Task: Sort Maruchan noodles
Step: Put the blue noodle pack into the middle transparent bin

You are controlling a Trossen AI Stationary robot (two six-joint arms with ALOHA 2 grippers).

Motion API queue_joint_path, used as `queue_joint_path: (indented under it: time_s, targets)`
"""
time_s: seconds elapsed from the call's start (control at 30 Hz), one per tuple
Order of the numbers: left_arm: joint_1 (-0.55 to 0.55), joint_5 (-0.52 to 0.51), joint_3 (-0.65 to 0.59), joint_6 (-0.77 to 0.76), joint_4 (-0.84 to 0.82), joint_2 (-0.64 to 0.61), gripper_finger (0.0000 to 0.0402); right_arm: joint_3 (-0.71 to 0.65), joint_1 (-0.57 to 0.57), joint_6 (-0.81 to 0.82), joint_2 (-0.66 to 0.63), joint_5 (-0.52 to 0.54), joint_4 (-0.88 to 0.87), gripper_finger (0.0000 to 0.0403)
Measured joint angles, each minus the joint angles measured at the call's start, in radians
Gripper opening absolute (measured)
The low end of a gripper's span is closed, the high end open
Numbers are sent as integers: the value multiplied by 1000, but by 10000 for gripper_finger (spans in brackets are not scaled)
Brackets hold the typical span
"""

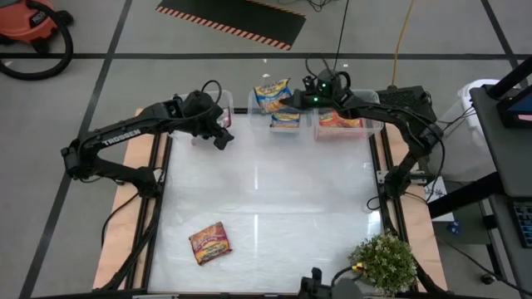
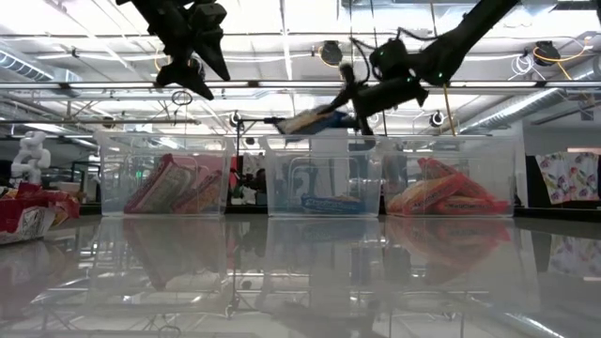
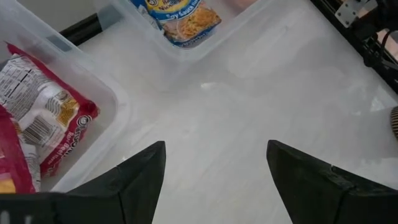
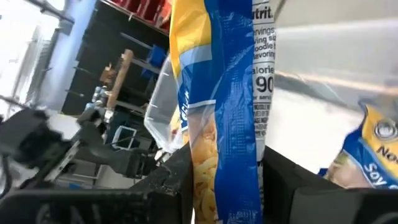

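Observation:
Three clear bins stand along the table's far edge. The left bin (image 1: 218,106) holds dark red Maruchan noodles (image 3: 43,124), the middle bin (image 1: 284,121) blue ones (image 3: 181,17), and the right bin (image 1: 342,126) orange ones (image 2: 441,192). My right gripper (image 1: 293,98) is above the middle bin, shut on a blue packet (image 1: 272,93). My left gripper (image 1: 223,138) hovers open just in front of the left bin, with nothing between its fingers (image 3: 140,180). One dark red packet (image 1: 210,242) lies flat on the table near the front left. My right gripper pinches the blue packet between its two fingers (image 4: 177,186), by the end nearest the wrist (image 4: 227,180). The fingers come nearly level from the table's right side. The packet sticks out past them (image 2: 315,120), lifted clear above the middle bin and tilted nearly flat.
A small potted plant (image 1: 384,259) stands at the table's near right corner. A second blue packet (image 4: 367,155) lies in the middle bin below the held one. The glossy white tabletop (image 1: 274,199) stretches between the bins and the near edge.

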Motion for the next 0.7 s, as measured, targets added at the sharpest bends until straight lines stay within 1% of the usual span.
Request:
queue_joint_path:
  time_s: [0.13,0.27,0.4,0.53,0.7]
  targets:
    - [0,1,0,12,-5,0,282,0,5,40,57,4,1,115]
    - [0,8,0,29,-52,0,282,0,6,64,93,5,-11,116]
    - [0,8,0,37,-107,0,282,0,12,49,81,45,-14,116]
    - [0,20,0,84,-151,0,282,1,15,33,37,105,-46,116]
    - [7,43,0,155,-153,0,282,0,20,5,36,118,-131,118]
